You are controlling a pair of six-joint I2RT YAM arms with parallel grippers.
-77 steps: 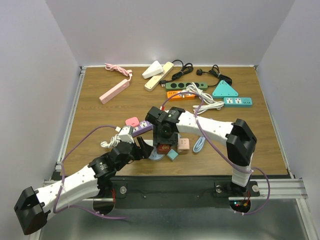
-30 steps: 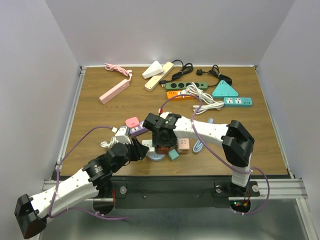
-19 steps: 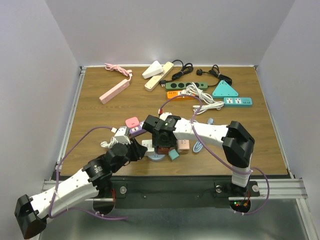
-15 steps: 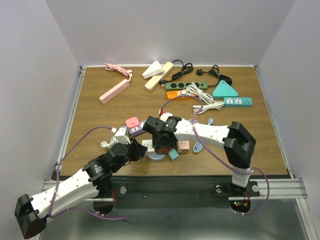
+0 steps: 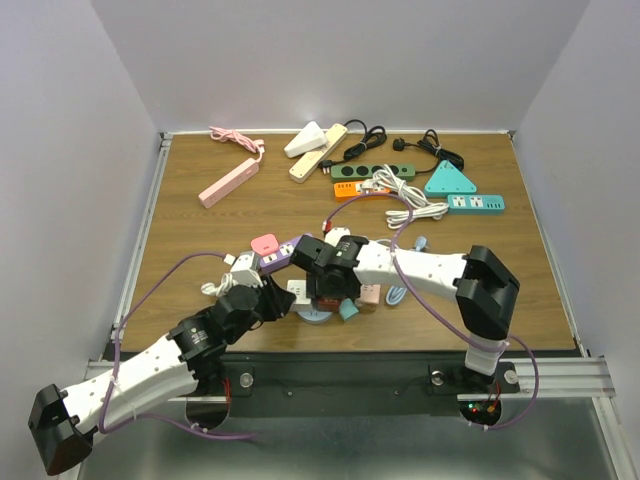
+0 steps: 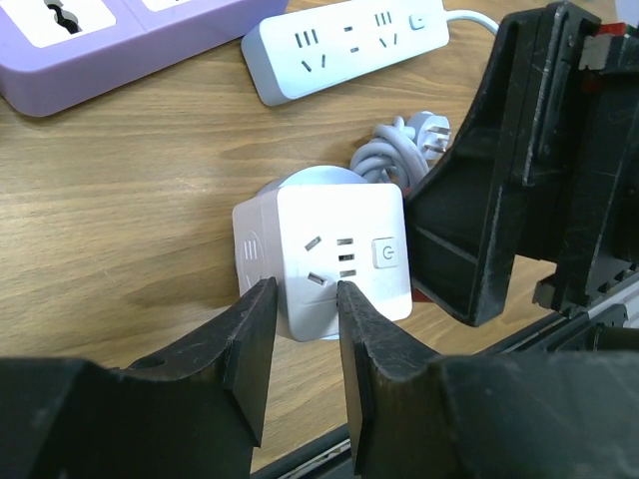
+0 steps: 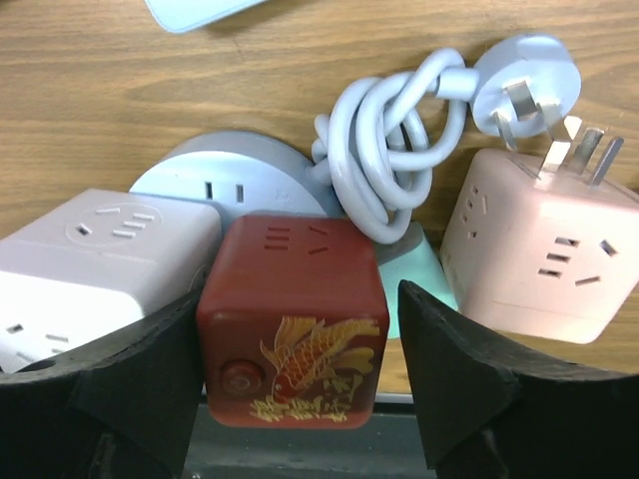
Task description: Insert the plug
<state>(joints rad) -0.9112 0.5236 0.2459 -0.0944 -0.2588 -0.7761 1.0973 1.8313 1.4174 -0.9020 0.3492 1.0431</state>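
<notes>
A dark red cube socket (image 7: 290, 319) with a gold fish print sits between the fingers of my right gripper (image 7: 300, 299). The left finger is against it and the right finger stands slightly off, so the gripper is open. A white plug (image 7: 524, 85) on a coiled white cord (image 7: 384, 150) lies just beyond, next to a pink cube socket (image 7: 544, 254). My left gripper (image 6: 305, 294) is open and empty, its tips just short of a white cube socket (image 6: 324, 259). In the top view both grippers, left (image 5: 272, 302) and right (image 5: 325, 288), crowd the cluster near the front edge.
A round grey socket (image 7: 235, 165) and a teal cube (image 7: 424, 274) lie under the cluster. A purple strip (image 6: 90, 40) and a white strip (image 6: 349, 45) lie behind. Further back are a pink strip (image 5: 228, 183), an orange strip (image 5: 360, 189), a green strip (image 5: 372, 172) and teal sockets (image 5: 450, 180).
My right gripper has opened a little wider over the red cube. My left gripper has partly closed near the white cube.
</notes>
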